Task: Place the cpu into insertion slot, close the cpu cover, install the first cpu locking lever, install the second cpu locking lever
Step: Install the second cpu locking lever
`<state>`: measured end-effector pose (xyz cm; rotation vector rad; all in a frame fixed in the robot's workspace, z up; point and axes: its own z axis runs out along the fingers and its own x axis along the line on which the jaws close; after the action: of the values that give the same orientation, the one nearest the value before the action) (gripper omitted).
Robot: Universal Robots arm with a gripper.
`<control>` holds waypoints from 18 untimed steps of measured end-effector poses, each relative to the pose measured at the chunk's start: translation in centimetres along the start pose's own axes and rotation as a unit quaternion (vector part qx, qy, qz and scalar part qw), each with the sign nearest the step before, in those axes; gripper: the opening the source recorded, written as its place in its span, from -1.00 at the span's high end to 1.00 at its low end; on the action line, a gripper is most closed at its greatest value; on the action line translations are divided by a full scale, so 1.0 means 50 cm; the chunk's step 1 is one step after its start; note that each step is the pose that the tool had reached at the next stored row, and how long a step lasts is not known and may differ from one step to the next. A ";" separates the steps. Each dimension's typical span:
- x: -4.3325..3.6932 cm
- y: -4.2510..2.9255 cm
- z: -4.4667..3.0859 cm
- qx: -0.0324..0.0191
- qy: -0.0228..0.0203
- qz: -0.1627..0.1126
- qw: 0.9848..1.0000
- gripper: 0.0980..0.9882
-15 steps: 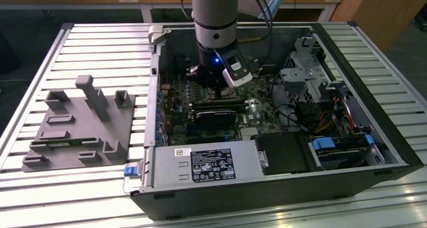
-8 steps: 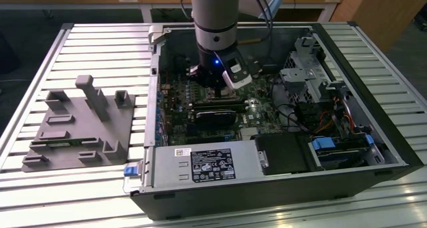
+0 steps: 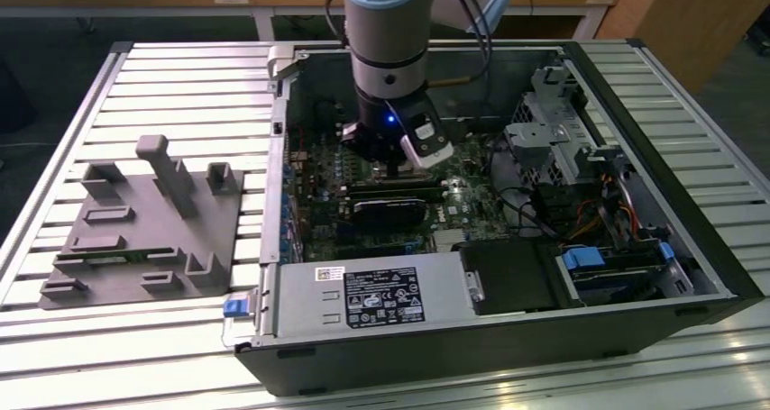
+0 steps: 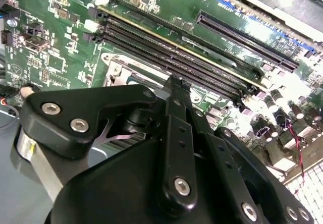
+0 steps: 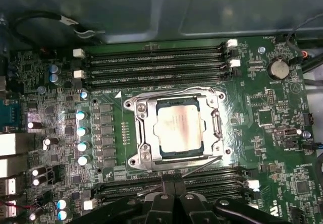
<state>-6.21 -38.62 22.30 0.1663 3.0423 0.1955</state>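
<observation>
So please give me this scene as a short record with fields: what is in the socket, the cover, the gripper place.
cpu: seated in the insertion slot, grey top showing
cpu cover: lying down over the slot, framing the chip
gripper: above the motherboard, inside the computer case
holding: nothing seen
memory slots: beside the socket

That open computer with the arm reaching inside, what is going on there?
A robot arm is working over the green motherboard of an open computer case. Its gripper hovers just beside the insertion slot. The cpu already sits in it, with the cpu cover lying closed around the chip.
</observation>
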 end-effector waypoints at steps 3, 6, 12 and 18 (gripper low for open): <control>0.004 -0.004 0.004 -0.003 0.000 0.000 1.000 0.98; 0.011 -0.008 0.008 -0.005 0.001 0.000 1.000 0.98; 0.017 -0.018 0.013 -0.015 0.002 0.001 1.000 0.98; 0.018 -0.035 0.015 -0.036 0.004 0.003 0.999 0.98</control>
<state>-7.20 -40.15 21.24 0.1713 3.0382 0.3066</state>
